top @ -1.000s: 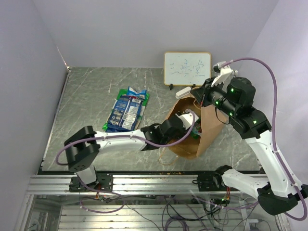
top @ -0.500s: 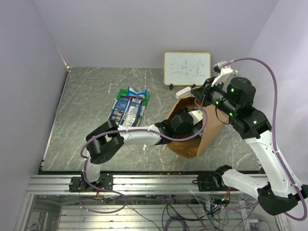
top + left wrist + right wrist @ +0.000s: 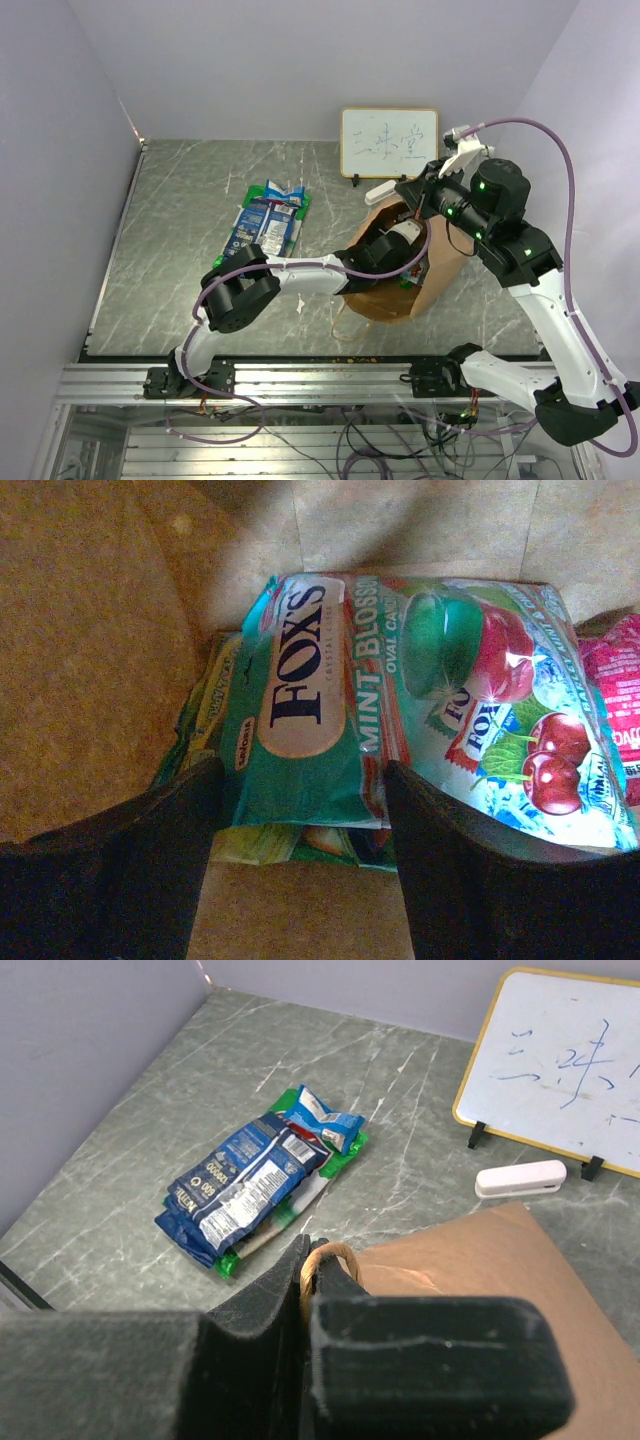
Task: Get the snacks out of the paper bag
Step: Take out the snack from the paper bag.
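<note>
The brown paper bag (image 3: 435, 268) lies on its side with its mouth toward the left. My right gripper (image 3: 410, 195) is shut on the bag's twisted handle (image 3: 327, 1257) and holds the mouth up. My left arm reaches inside the bag. In the left wrist view my left gripper (image 3: 300, 775) is open, its fingers either side of the near end of a green "Fox's Mint Blossom" packet (image 3: 400, 700). A yellow-green packet (image 3: 255, 845) lies under it and a pink one (image 3: 612, 710) at the right. More snacks (image 3: 265, 225) lie stacked on the table, left of the bag.
A small framed whiteboard (image 3: 389, 142) stands at the back behind the bag, with a white eraser-like bar (image 3: 520, 1178) in front of it. The grey marble table (image 3: 180, 220) ends at walls on the left and at the back.
My left arm has pushed deeper into the bag and its jaws have spread wider. The right gripper has kept hold of the handle without moving.
</note>
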Motion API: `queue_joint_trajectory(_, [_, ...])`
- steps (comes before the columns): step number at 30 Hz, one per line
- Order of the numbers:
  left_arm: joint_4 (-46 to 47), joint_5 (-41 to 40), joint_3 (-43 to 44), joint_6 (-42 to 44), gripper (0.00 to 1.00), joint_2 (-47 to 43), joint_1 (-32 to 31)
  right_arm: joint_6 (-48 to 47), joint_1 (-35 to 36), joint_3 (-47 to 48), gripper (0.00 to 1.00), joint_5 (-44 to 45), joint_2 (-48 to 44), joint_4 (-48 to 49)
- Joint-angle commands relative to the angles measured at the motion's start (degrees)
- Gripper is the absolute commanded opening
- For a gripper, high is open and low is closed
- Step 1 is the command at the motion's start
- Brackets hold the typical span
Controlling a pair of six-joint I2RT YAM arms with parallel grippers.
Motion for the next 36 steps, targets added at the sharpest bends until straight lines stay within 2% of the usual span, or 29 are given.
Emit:
queue_joint_trajectory(1, [-3.7,-1.2,-1.0,-5.7,0.73,-0.2,0.3,0.1,0.2,0.4,0.00,-0.1,-0.3,3.1])
queue_joint_trajectory(3, [-5.5,-0.3,-0.8,-6.2,0.64,-0.3,0.3,0.3,0.2,0.4,0.00,-0.3,-0.3,3.1])
queue_joint_trajectory(6, [-7.6,0.4,-0.2,-7.8,0.42,-0.1,0.3,0.1,0.1,0.2,0.00,-0.3,-0.2,2.8])
queue_joint_trajectory(12, [-10.1,1.0,1.2,-10.0,0.13,-1.4,0.3,-0.1,0.2,0.7,0.00,0.6,0.1,2.6])
queue_joint_trajectory(14, [-11.0,0.6,1.3,-10.3,0.08,-2.7,0.3,0.0,0.2,0.8,0.00,0.5,0.2,2.7])
queue_joint_trajectory(25, [-5.2,1.0,-7.9,-11.6,0.07,-16.1,-1.3,-0.4,0.2,-0.3,0.00,1.5,0.4,2.5])
queue_joint_trajectory(36, [-5.9,-1.2,-15.3,-10.6,0.07,-27.5,-7.1,-0.5,0.2,-2.1,0.00,1.2,0.7,3.1])
